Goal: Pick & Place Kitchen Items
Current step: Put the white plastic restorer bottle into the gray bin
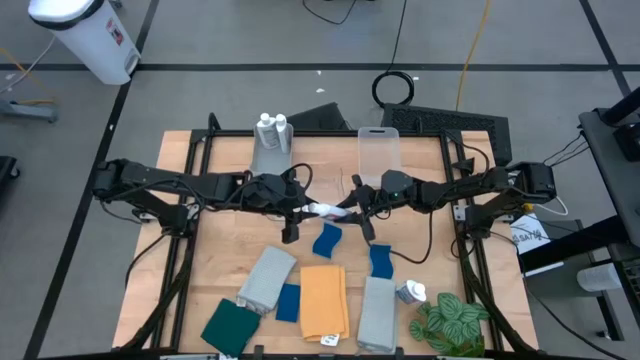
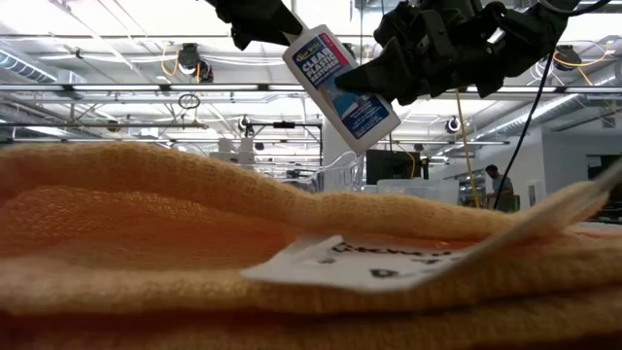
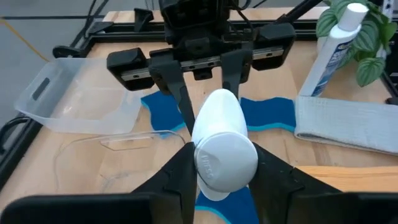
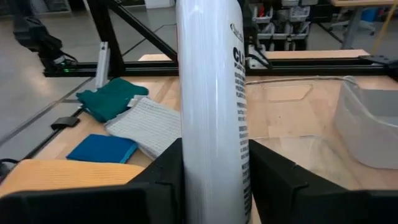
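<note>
A white bottle with a blue and red label hangs over the middle of the table between my two grippers. My left gripper is shut on the end toward the left arm. My right gripper is opening on the other end. Two more white bottles stand in a grey bin at the far side. Another bottle stands by the plant. Two blue sponges lie on the table under the grippers. Grey, orange, blue and dark green cloths lie along the near edge. My left gripper pinches the bottle's rounded end between its two fingers. The fingers lie along the bottle, slanting down from the table's left. The bottle is clear of the table, and this end is the higher one. My right gripper has the bottle's body between its two fingers, one on each side. The fingers lie along the bottle, coming from the table's right. The bottle is clear of the table and tilted, and this end is the lower one.
A clear plastic bin stands at the far side, right of the grey bin. A green leafy plant stands at the near right corner. The black frame rails run along the table's left and right sides.
</note>
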`<control>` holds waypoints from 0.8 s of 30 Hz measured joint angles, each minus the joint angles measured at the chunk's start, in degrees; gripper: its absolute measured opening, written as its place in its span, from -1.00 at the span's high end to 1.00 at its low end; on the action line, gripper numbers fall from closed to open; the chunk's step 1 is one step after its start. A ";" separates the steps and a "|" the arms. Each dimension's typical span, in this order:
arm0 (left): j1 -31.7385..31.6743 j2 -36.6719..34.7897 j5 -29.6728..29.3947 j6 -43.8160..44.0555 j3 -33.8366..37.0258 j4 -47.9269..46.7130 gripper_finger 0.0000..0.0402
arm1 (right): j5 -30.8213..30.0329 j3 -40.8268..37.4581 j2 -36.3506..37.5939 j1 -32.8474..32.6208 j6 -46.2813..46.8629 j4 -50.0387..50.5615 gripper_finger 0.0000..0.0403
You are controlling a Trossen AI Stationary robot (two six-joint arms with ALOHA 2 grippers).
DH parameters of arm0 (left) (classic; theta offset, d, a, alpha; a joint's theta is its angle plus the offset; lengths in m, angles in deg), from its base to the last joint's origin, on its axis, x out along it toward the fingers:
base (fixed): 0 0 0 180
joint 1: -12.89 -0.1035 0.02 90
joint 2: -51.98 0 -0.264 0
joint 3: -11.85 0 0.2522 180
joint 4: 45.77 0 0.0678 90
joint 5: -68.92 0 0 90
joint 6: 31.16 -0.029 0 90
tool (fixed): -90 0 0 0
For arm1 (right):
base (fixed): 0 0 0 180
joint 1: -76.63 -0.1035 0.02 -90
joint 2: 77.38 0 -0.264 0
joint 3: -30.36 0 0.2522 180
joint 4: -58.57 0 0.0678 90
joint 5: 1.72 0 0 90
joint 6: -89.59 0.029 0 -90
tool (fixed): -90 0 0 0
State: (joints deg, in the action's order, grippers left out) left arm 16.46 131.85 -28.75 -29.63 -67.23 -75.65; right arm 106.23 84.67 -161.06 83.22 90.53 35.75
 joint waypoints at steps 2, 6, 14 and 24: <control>0.25 0.00 -1.62 0.49 0.00 0.09 0.43 | -1.51 0.00 0.12 -0.14 -0.32 0.02 0.25; 0.33 -0.45 -4.49 1.86 0.00 0.38 0.43 | -2.53 0.08 3.26 -0.26 -2.93 4.18 -0.05; 0.58 -3.48 -16.54 6.15 0.02 -2.18 0.43 | -13.82 0.02 17.03 -0.36 -3.66 18.23 -0.55; -2.36 -8.61 -26.10 13.81 0.02 -10.20 0.43 | -15.03 -4.18 28.97 -0.36 -3.18 20.97 -0.66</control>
State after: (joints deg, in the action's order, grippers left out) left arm 14.09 123.24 -54.85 -15.82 -67.21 -85.85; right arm 91.20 80.49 -132.09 82.87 87.35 56.71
